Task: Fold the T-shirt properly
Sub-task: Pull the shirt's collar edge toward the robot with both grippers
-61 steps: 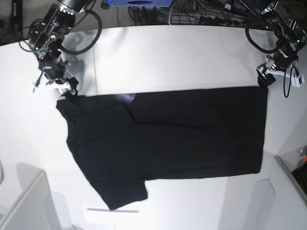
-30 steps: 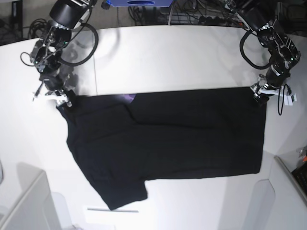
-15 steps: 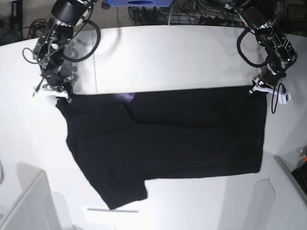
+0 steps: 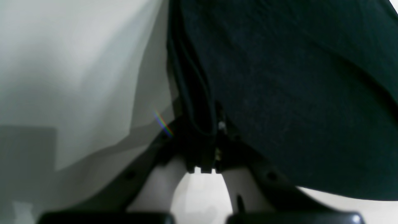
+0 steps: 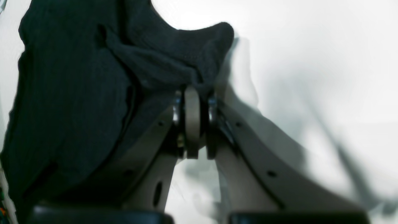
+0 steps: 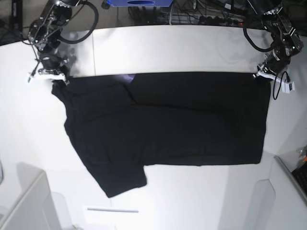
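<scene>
The black T-shirt [image 6: 168,124] lies spread on the white table [image 6: 168,48], one sleeve pointing to the front left, with a hint of purple at the neck [image 6: 125,76]. At the right of the base view my left gripper [image 6: 262,76] is shut on the shirt's far right corner; the left wrist view shows its jaws pinching the folded hem [image 4: 199,102]. At the left, my right gripper [image 6: 58,81] is shut on the far left corner, where cloth [image 5: 174,56] bunches over the closed fingertips [image 5: 192,102].
Cables and a blue box [image 6: 139,2] sit behind the table's far edge. Pale panels stand at the front left [image 6: 24,201] and front right [image 6: 288,191]. A thin white strip [image 6: 112,209] lies near the front edge.
Both grippers came down onto the shirt's far corners, shut on them, and drew the far edge toward the back of the table.
</scene>
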You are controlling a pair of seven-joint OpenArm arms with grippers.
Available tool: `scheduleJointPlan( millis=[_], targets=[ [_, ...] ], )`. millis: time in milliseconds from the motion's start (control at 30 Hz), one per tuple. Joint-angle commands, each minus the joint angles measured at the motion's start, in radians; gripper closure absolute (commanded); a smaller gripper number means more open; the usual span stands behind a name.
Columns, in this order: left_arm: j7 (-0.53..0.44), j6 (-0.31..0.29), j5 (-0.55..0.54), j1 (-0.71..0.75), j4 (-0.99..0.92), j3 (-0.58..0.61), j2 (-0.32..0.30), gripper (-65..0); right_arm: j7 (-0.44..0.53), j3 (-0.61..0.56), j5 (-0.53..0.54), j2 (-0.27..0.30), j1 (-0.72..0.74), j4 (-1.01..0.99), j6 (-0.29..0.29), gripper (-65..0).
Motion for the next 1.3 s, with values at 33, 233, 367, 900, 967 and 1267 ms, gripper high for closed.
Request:
scheduleJointPlan(
  millis=[33,233,367,900,967,1267],
  targets=[
    [0.044,0.024,0.057,0.061,0.047,-0.004,-0.009,0.0,0.032,0.003,0.007,0.010,-0.028,0.053,0.005,0.0],
    [0.043,0.024,0.057,0.137,0.162,-0.007,0.000,0.0,0.035,0.003,0.079,0.010,-0.120,0.102,0.005,0.0],
    [0.046,0.024,0.057,0.156,0.176,-0.009,0.014,0.0,0.037,0.003,0.125,0.013,-0.162,0.106,0.005,0.0],
    [0.041,0.024,-0.046,0.295,0.176,-0.010,0.015,0.0,0.038,0.005,0.127,0.012,-0.297,0.108,0.007,0.0],
    [0.041,0.024,-0.064,0.305,0.176,-0.010,0.015,0.0,0.038,0.005,0.127,0.012,-0.306,0.108,0.007,0.0],
    [0.041,0.024,-0.070,0.346,0.176,-0.010,0.018,0.0,0.038,0.003,0.127,0.012,-0.340,0.165,0.007,0.0]
  ],
)
